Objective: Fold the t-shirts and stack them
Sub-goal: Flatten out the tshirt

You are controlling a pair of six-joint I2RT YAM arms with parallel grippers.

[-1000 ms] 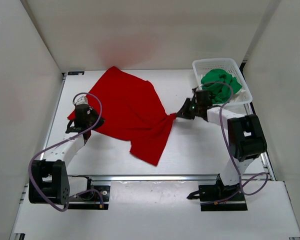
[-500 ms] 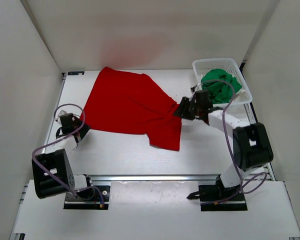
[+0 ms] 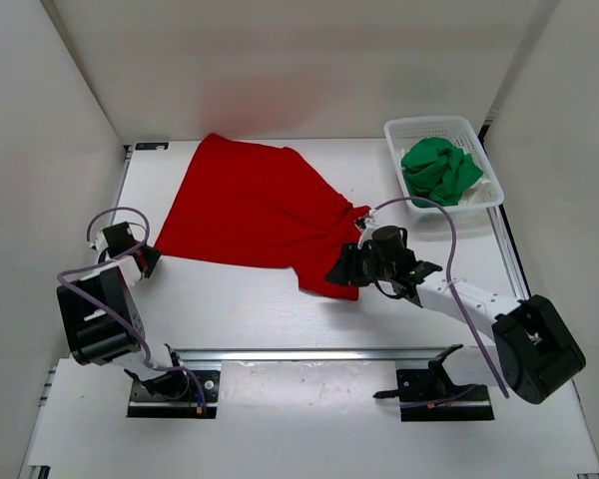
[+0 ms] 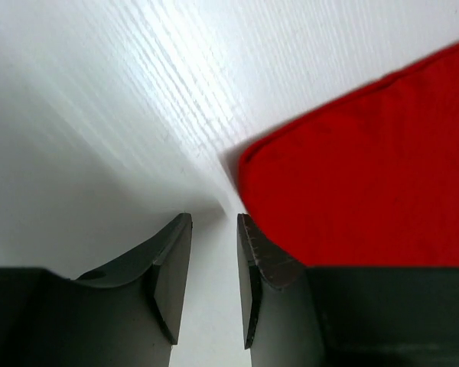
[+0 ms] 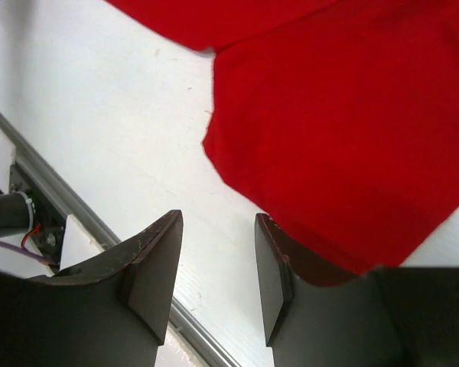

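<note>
The red t-shirt (image 3: 255,210) lies spread flat across the middle of the table. My left gripper (image 3: 150,257) sits low just off its near left corner, open, with only bare table between its fingers (image 4: 214,223); the red hem (image 4: 367,168) lies just right of them. My right gripper (image 3: 336,273) hovers over the shirt's near right corner, open and empty (image 5: 218,222), with the red cloth (image 5: 344,115) beyond its right finger. The green t-shirt (image 3: 439,170) is bunched in the basket, and a bit of white t-shirt (image 3: 482,194) shows under it.
The white mesh basket (image 3: 429,125) stands at the back right corner. White walls close in the table on three sides. A metal rail (image 5: 46,200) runs along the near edge, with both arm bases just in front of it.
Both grippers have opened and let go of the red t-shirt, which went from stretched and bunched to lying flat. The left gripper drew back left; the right arm swung nearer, to the shirt's near right corner.
</note>
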